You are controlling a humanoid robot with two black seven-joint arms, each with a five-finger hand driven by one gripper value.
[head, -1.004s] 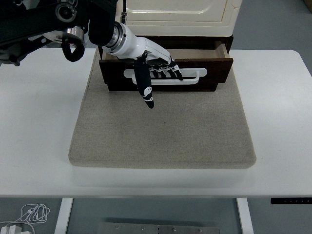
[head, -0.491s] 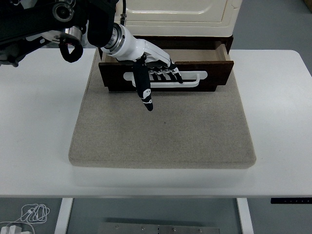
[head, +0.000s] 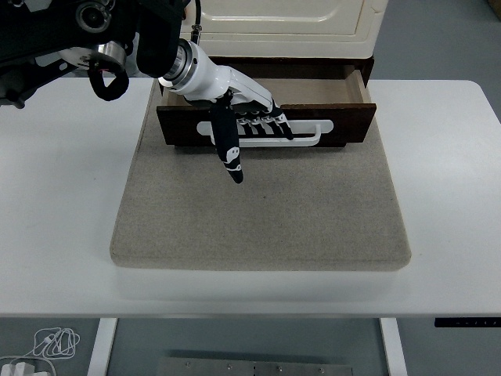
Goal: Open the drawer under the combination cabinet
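The dark brown drawer (head: 344, 125) sits under the cream cabinet (head: 286, 19) at the table's far side. It is pulled partly out over the grey mat (head: 262, 207). My left hand (head: 250, 125) reaches in from the upper left. Its four fingers (head: 266, 124) are hooked into the white handle (head: 321, 127) on the drawer front. The thumb (head: 229, 149) points down and forward, free of the handle. The inside of the drawer shows a pale floor (head: 313, 90); I see nothing in it.
The mat lies in the middle of the white table (head: 454, 204). A black cable loop (head: 109, 78) hangs off my left arm at the upper left. White cables (head: 47, 345) lie on the floor at the lower left.
The drawer has slid a little further out toward me, with my left hand still hooked in the handle. Its left end has come forward slightly more.
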